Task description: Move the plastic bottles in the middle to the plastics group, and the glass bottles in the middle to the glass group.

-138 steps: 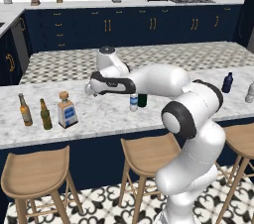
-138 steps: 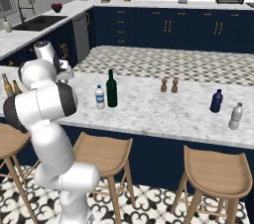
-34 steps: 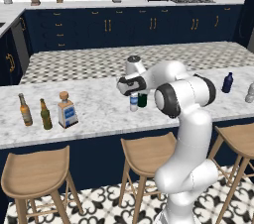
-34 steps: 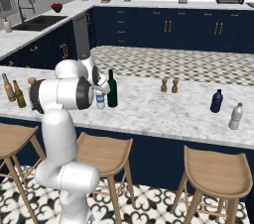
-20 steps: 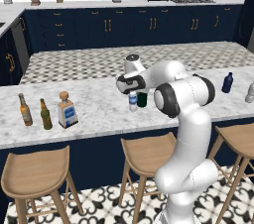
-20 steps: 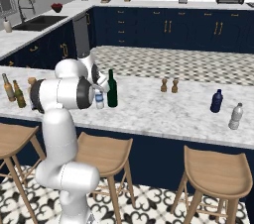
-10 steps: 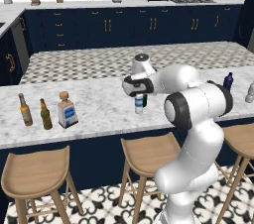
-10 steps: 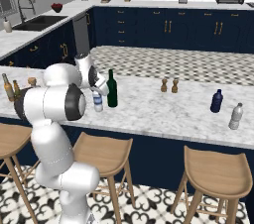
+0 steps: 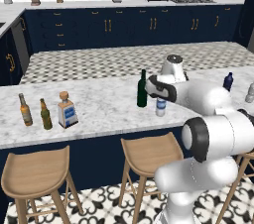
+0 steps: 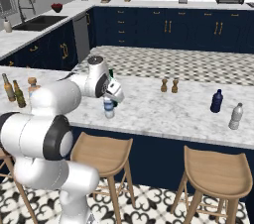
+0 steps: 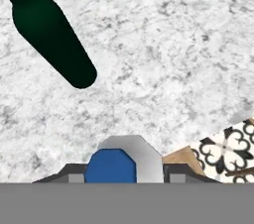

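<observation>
Your end effector point(image 11: 124, 171) is clenched on the small water bottle point(image 9: 160, 107), which is upright near the front edge of the marble worktop point(image 9: 106, 111), just beside the dark green wine bottle point(image 9: 142, 89). To your right the worktop is open up to two small wooden mills, then the navy bottle point(image 10: 216, 101) and the pale grey bottle point(image 10: 236, 116). At the left end, the square clear bottle point(image 9: 66, 111) stands just beside two slim beer bottles point(image 9: 45, 114).

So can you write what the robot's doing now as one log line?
gripper: shut on water bottle | wine bottle: upright beside it | counter
</observation>
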Robot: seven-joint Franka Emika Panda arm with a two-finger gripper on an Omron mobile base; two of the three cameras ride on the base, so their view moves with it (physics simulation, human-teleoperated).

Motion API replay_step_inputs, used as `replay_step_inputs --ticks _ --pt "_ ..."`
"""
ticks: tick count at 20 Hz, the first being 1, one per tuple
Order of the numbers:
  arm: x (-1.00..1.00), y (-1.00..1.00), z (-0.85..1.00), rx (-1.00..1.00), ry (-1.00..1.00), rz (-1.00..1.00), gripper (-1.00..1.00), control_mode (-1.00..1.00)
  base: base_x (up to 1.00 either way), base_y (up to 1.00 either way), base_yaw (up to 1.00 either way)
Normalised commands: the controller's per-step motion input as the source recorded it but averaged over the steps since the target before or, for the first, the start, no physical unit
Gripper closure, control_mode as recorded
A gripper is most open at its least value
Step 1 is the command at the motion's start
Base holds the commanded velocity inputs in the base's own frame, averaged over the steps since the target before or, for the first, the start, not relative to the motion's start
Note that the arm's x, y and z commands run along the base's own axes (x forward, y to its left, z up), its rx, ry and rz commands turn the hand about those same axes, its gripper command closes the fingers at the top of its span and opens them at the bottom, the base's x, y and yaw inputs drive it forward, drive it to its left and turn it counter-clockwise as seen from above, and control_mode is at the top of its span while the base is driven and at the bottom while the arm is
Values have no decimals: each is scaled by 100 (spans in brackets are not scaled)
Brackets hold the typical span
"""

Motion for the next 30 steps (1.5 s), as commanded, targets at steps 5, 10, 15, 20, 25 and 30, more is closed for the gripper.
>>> replay_step_inputs --ticks 5,10,15,20,25,30 --pt "6 -100 13 0 0 0 100 -100 0 0 0" --pt "30 -100 13 0 1 0 100 -100 0 0 0" --pt "40 -100 3 0 2 0 100 -100 0 0 0" --pt "14 -100 0 0 1 0 100 -100 0 0 0" --pt "0 -97 -8 -3 0 -3 100 -100 0 0 0" --pt "9 -89 0 -5 0 -7 100 -100 0 0 0"
